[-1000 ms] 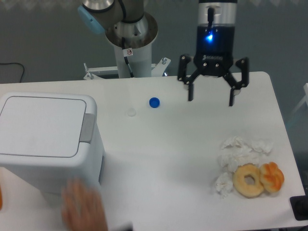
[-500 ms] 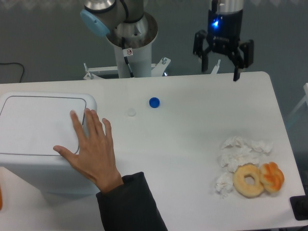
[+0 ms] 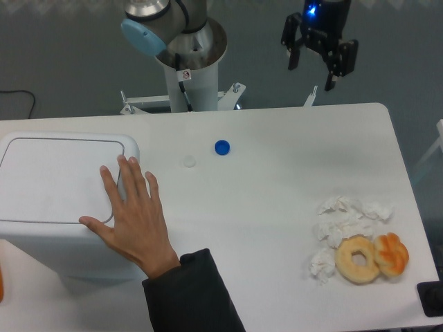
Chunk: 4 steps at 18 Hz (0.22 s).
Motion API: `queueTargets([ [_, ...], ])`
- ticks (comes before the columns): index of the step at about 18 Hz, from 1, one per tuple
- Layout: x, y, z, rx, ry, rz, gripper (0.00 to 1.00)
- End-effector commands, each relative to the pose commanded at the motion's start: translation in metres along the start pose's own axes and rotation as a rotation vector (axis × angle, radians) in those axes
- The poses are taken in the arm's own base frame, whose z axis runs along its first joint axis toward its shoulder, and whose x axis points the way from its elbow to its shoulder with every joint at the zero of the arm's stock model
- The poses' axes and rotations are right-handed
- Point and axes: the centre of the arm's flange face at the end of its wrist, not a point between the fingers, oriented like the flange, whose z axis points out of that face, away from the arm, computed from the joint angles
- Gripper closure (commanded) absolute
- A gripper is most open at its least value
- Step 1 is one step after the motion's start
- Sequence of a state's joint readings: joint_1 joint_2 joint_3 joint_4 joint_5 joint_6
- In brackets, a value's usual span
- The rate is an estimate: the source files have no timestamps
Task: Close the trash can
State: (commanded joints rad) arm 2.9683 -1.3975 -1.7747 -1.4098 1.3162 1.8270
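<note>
Trash can (image 3: 59, 190) first: it sits at the left end of the white table (image 3: 277, 207), a big boxy bin of smooth white plastic with rounded corners. Its flat lid lies down level on the body, outlined by a thin grey seam. A grey tab on the right rim is mostly hidden under a person's hand (image 3: 131, 218), which rests flat, fingers spread, across the lid's right corner and over the rim. The arm wears a dark sleeve (image 3: 190, 294) that comes in from the bottom edge.

The only view is the fixed camera looking down on the table. The gripper (image 3: 320, 66) hangs high above the table's far edge, well apart from the bin, black with a blue light glowing on its body; its two fingers stand spread wide with nothing between them. The robot's pale grey base column (image 3: 187, 76) rises behind the table.

Near the middle lie a small round blue cap (image 3: 221, 146) and, just beside it, a faint clear disc (image 3: 190, 161). At the right, crumpled white tissues (image 3: 346, 221) touch a ring-shaped glazed doughnut (image 3: 357, 259), with a darker orange pastry (image 3: 392, 254) pressed against it.
</note>
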Motion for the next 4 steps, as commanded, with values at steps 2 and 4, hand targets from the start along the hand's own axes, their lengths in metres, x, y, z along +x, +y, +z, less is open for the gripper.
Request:
queueTargets([
  [2, 0.0014, -0.0004, 0.0006, 0.002, 0.000, 0.000, 0.00],
  [4, 0.0013, -0.0007, 0.0006, 0.004, -0.001, 0.000, 0.00],
])
